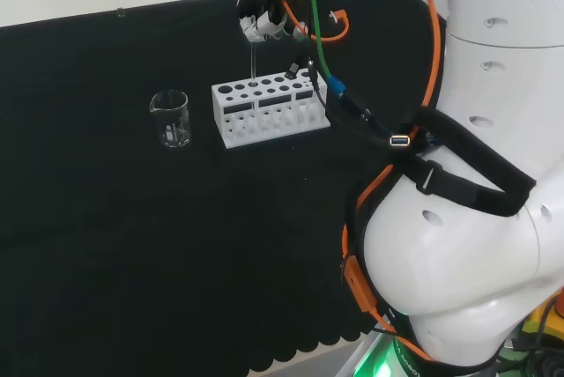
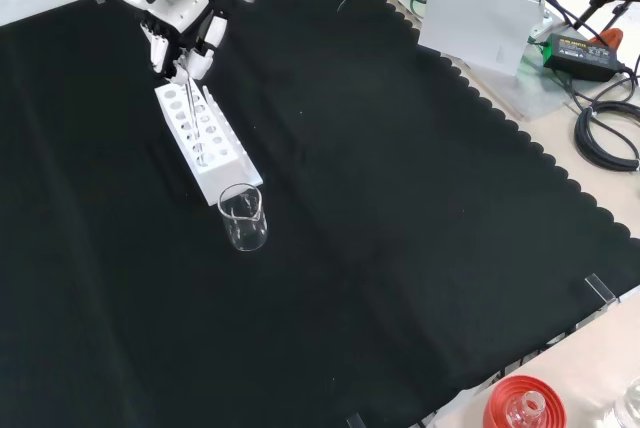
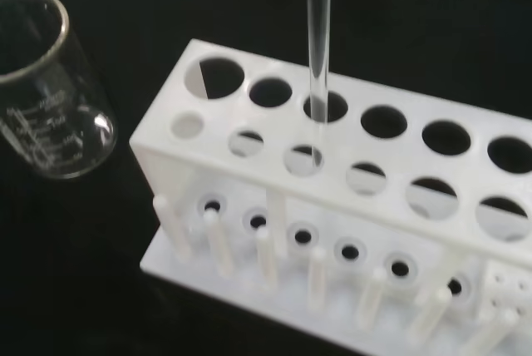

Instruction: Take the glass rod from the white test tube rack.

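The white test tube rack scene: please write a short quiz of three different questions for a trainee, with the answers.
1. True or false: the thin clear glass rod is already fully out of the white plastic test tube rack.
2. Which vessel stands beside the rack's end? A) clear glass beaker B) metal bowl C) blue cup
3. Fill in: the black and white robot hand grips the rod at its ____ end.

Key:
1. False; in the wrist view its lower end passes through a hole in the top row.
2. A.
3. Upper.
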You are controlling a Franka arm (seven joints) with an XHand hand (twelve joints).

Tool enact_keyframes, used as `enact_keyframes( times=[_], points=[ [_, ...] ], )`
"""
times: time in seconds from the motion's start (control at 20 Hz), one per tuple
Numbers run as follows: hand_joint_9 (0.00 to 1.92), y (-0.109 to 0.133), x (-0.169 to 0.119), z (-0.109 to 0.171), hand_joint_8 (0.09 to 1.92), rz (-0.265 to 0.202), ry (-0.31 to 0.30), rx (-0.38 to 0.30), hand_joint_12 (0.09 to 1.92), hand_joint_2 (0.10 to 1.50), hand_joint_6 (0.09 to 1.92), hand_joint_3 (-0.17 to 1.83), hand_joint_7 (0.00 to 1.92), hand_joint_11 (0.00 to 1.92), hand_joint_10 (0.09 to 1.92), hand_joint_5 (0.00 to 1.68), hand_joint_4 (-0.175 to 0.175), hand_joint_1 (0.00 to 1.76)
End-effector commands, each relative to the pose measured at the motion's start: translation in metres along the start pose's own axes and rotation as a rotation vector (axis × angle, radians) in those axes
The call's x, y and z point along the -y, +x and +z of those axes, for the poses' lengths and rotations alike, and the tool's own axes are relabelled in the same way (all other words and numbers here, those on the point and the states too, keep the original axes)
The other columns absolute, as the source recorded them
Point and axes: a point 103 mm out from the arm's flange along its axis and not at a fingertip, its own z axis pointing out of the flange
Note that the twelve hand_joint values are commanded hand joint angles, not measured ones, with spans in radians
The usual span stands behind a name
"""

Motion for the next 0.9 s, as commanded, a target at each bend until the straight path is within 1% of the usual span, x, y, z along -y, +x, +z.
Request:
enact_keyframes(
  times=[0.05, 0.15, 0.2, 0.35, 0.45, 0.65, 0.9],
  points=[
    [1.42, 0.012, 0.005, -0.026, 1.06, 0.019, -0.229, 0.029, 0.61, 1.19, 1.12, -0.12, 1.06, 1.59, 0.81, 0.85, -0.125, 1.25],
    [1.47, 0.016, 0.007, -0.034, 1.07, 0.012, -0.261, 0.054, 0.59, 1.2, 1.08, -0.16, 1.02, 1.61, 0.82, 0.91, -0.159, 1.26],
    [1.49, 0.018, 0.008, -0.038, 1.06, 0.008, -0.275, 0.067, 0.59, 1.2, 1.06, -0.17, 1.02, 1.62, 0.81, 0.94, -0.167, 1.26],
    [1.56, 0.023, 0.01, -0.048, 0.98, 0.0, -0.299, 0.098, 0.6, 1.17, 0.98, -0.17, 1.06, 1.63, 0.77, 1.0, -0.175, 1.28],
    [1.59, 0.027, 0.013, -0.055, 0.94, 0.002, -0.313, 0.102, 0.61, 1.16, 0.93, -0.17, 1.09, 1.64, 0.74, 1.03, -0.175, 1.28],
    [1.64, 0.031, 0.018, -0.069, 0.88, 0.005, -0.302, 0.114, 0.6, 1.14, 0.87, -0.17, 1.12, 1.65, 0.69, 1.07, -0.175, 1.29],
    [1.66, 0.038, 0.026, -0.081, 0.87, 0.011, -0.272, 0.135, 0.6, 1.14, 0.85, -0.17, 1.13, 1.66, 0.68, 1.08, -0.175, 1.29]
  ],
)
